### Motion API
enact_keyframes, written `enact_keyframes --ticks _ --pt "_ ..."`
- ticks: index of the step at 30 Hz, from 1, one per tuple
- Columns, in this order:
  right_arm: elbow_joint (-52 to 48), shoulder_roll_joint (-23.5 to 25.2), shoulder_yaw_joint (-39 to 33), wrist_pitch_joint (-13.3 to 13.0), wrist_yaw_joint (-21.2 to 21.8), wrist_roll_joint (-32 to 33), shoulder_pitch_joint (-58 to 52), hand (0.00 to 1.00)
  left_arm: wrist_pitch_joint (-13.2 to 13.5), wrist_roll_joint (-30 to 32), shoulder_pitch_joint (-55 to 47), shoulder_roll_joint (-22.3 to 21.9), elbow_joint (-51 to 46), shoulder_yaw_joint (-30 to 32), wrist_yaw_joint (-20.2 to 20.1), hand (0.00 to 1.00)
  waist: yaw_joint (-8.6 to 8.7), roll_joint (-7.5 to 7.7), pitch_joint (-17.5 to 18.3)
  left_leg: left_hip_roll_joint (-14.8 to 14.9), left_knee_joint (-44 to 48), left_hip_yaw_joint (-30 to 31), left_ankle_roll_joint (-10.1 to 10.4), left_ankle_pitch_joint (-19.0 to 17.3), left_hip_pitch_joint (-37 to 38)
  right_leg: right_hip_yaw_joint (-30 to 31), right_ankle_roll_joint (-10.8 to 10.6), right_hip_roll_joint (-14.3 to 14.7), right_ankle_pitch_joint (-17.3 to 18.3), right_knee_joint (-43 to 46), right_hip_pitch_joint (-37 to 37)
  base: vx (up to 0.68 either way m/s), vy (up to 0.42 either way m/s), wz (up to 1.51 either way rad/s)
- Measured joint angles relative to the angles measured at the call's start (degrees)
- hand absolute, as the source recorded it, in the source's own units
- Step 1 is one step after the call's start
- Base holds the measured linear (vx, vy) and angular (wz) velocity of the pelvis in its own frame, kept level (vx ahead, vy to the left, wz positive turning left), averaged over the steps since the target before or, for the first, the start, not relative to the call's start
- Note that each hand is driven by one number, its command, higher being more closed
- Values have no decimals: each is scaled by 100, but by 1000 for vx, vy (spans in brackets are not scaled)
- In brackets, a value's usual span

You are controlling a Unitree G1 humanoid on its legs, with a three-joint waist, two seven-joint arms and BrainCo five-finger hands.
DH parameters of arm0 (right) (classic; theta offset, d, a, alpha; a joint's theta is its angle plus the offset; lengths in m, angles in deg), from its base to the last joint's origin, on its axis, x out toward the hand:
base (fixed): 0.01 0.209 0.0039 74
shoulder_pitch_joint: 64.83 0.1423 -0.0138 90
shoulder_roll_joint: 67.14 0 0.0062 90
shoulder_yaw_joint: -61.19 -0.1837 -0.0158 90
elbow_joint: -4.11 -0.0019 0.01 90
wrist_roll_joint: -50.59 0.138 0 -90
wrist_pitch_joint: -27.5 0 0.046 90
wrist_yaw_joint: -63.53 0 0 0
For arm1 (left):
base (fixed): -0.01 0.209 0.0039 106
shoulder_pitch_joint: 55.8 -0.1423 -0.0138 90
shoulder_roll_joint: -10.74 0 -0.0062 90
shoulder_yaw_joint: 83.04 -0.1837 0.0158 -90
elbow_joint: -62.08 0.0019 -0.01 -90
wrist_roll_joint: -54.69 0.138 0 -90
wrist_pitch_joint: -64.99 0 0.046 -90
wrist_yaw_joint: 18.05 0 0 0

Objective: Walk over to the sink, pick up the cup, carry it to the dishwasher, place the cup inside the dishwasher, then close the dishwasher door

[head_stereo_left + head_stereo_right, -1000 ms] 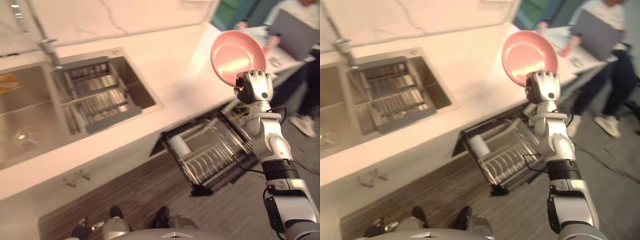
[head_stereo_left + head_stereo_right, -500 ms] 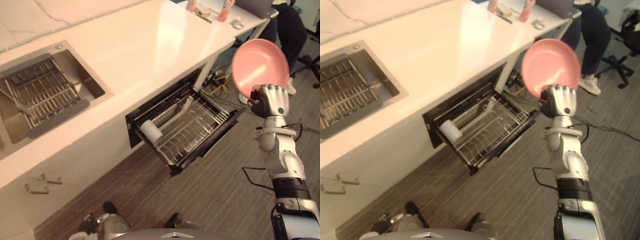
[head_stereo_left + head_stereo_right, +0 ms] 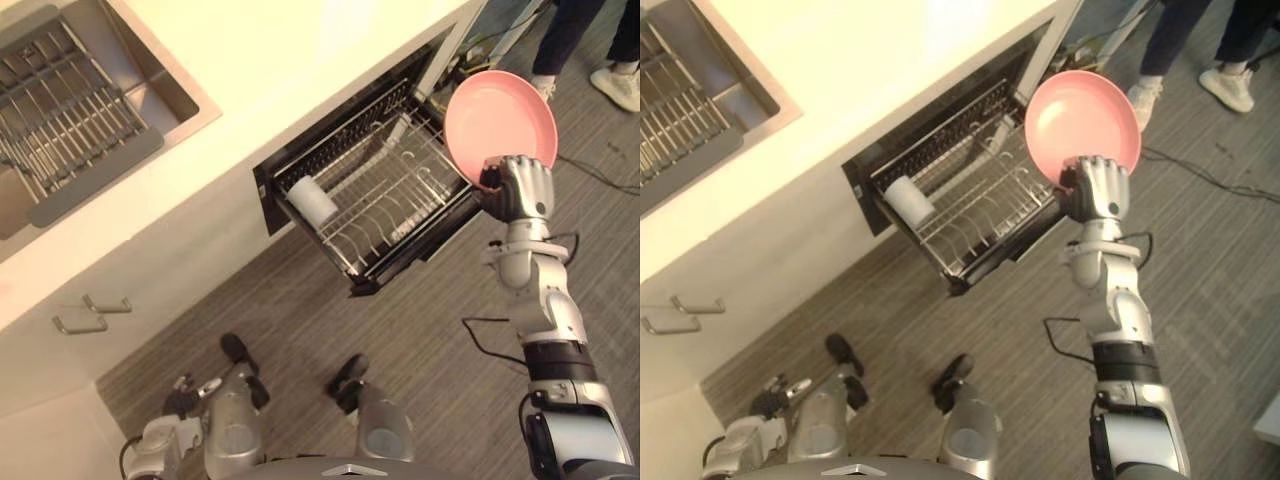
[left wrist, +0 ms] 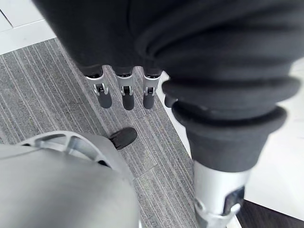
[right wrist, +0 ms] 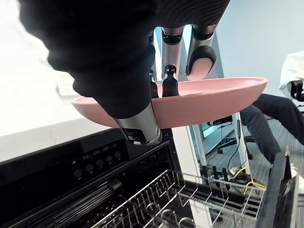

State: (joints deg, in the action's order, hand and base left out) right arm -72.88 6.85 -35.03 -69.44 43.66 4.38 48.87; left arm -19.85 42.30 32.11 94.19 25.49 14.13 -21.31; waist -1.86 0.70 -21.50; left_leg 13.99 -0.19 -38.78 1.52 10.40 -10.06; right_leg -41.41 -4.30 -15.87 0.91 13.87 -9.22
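My right hand (image 3: 515, 188) is shut on the rim of a pink plate (image 3: 500, 115), which it holds roughly level by the right side of the open dishwasher (image 3: 380, 200). In the right wrist view the fingers (image 5: 199, 57) and thumb pinch the plate (image 5: 190, 102) above the wire rack (image 5: 190, 204). A white cup (image 3: 313, 200) lies on its side at the rack's left end. My left hand (image 4: 124, 97) hangs by my side over the floor, fingers straight and empty.
The pale counter (image 3: 280, 50) runs above the dishwasher, with the steel sink (image 3: 70, 100) and its drain rack at the upper left. Cabinet handles (image 3: 90, 312) show below it. A person's legs and shoes (image 3: 600, 50) stand at the upper right.
The camera has swung down and right, so sink and counter slid to the upper left. The right hand, still holding the plate, now stands close beside the dishwasher rack.
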Motion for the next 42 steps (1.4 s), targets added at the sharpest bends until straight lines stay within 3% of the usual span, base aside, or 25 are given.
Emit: enact_keyframes --ticks 9,19,22,29,30,35,39,42 --pt "1254 46 622 109 452 725 1114 100 38 -161 280 2 143 -353 -76 0 -68 -308 -323 -189 2 473 -86 64 -484 10 6 -200 -4 245 -473 2 12 6" --pt "2665 -347 1014 238 1337 2497 2490 100 149 -490 631 -157 183 -613 -130 0 -341 -813 -586 -462 10 949 -139 103 -838 125 -3 -502 1 531 -863 -1 20 8" --pt "2978 -562 1054 295 1594 2760 2739 100 167 -562 712 -270 195 -742 -225 0 -380 -1035 -697 -591 9 1215 -169 125 -913 129 -17 -638 10 644 -923 -8 13 9" --pt "3563 -691 1053 696 1840 3119 3109 100 174 -781 710 -385 194 -948 -339 0 -466 -1140 -738 -792 -83 1408 -236 177 -1020 194 -41 -885 31 899 -1163 -22 1 6" --pt "3595 -737 1047 750 1828 3118 3124 0 174 -815 708 -387 192 -957 -349 0 -466 -1141 -737 -825 -110 1429 -250 196 -1034 195 -39 -919 32 930 -1193 -21 -15 7" --pt "3926 -823 967 1076 1642 3341 3288 0 176 -880 692 -399 170 -1024 -348 0 -455 -1160 -725 -966 -238 1526 -285 268 -987 267 -28 -1028 28 977 -1244 -8 -9 3" --pt "3962 -846 600 1118 1575 4061 3305 0 192 -880 664 -402 119 -1079 -360 0 -451 -1168 -720 -1040 -325 1541 -294 327 -871 301 -27 -1101 29 1036 -1207 3 -44 1" --pt "3940 -847 482 1118 1757 4567 3298 0 220 -880 607 -401 104 -1073 -465 0 -401 -1176 -715 -1082 -358 1592 -297 329 -691 310 -39 -1128 27 1036 -1043 7 -50 -1"
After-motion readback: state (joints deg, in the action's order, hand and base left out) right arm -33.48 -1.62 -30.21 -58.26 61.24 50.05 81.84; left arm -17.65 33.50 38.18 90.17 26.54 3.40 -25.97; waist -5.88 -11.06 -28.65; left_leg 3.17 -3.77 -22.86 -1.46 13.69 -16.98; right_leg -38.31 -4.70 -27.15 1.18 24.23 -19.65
